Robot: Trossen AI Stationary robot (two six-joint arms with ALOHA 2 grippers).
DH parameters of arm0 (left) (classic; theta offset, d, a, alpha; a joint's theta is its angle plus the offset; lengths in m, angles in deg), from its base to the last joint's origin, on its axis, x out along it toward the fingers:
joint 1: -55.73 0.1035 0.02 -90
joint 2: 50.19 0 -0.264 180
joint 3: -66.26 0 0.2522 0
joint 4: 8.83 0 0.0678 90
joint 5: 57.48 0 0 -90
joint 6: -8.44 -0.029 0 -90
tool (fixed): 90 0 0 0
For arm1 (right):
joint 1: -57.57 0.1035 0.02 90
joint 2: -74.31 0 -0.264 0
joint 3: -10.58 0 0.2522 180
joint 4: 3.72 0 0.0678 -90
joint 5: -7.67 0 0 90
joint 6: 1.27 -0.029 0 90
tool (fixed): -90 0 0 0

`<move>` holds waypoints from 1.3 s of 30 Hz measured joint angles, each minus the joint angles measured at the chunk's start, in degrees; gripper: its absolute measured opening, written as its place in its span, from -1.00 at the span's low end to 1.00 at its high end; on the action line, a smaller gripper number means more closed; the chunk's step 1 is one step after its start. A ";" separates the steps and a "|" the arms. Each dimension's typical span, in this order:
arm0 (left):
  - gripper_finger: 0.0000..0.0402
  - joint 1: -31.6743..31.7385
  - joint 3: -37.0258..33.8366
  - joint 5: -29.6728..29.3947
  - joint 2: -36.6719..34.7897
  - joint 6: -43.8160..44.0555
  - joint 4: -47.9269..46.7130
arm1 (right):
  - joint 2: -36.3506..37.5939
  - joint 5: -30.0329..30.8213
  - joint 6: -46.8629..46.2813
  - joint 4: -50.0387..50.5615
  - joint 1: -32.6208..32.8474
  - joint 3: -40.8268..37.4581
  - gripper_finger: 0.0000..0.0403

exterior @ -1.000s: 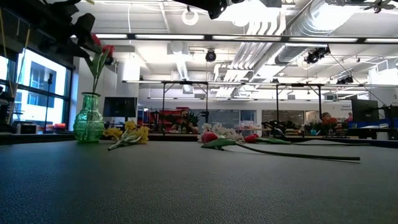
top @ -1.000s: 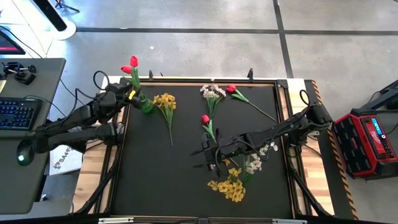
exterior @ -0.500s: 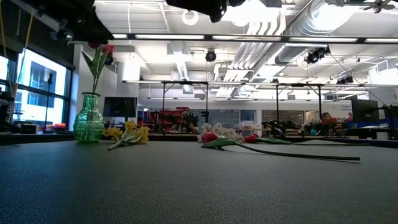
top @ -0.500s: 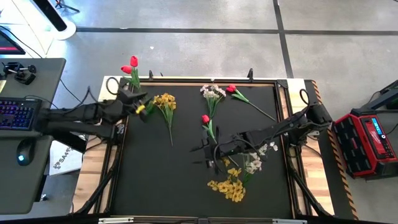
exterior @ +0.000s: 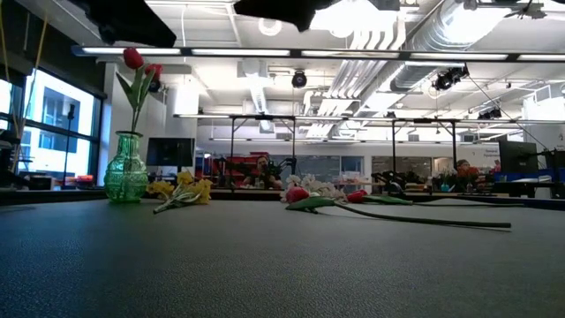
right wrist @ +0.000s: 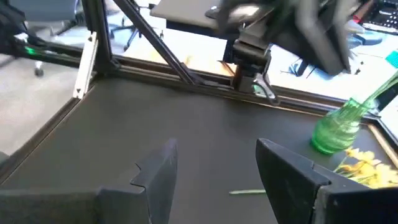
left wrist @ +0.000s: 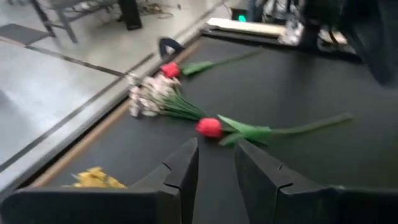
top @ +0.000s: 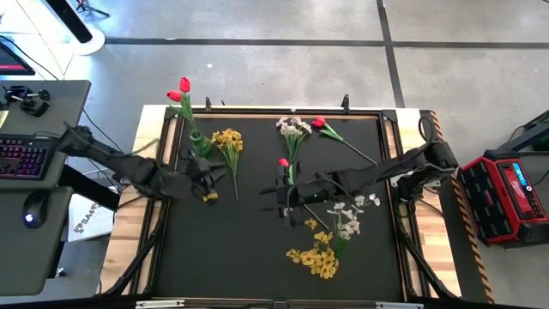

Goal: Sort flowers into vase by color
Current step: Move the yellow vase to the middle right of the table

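A green glass vase stands at the table's far left with two red tulips in it, upright in the low view. A yellow spray lies beside it. My left gripper hovers over the mat near that spray, open by a narrow gap with nothing between the fingers. My right gripper hovers at mid-table, open and empty, just near of a lying red tulip. Another red tulip and a whitish spray lie at the far edge.
A whitish spray and a yellow spray lie on the mat's near right. A raised frame borders the black mat. A desk with a keyboard stands left of the table, a red case to its right.
My left gripper has swung away from the vase toward the table's near edge and its middle, leaving the two tulips standing in the vase. My right gripper has drifted a little toward the far edge, closer to the lying red tulip.
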 joint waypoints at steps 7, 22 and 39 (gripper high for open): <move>-0.55 -6.27 -0.04 -4.18 10.00 4.80 0.49 | 0.28 5.15 2.98 24.69 -3.06 16.03 0.01; -0.55 -7.49 -0.07 -9.74 23.78 11.79 1.96 | 3.20 15.89 -39.23 93.58 5.67 44.76 0.11; -0.55 -7.47 -0.09 -12.44 22.91 6.68 6.31 | 7.34 -3.28 -89.95 96.39 32.15 28.45 0.11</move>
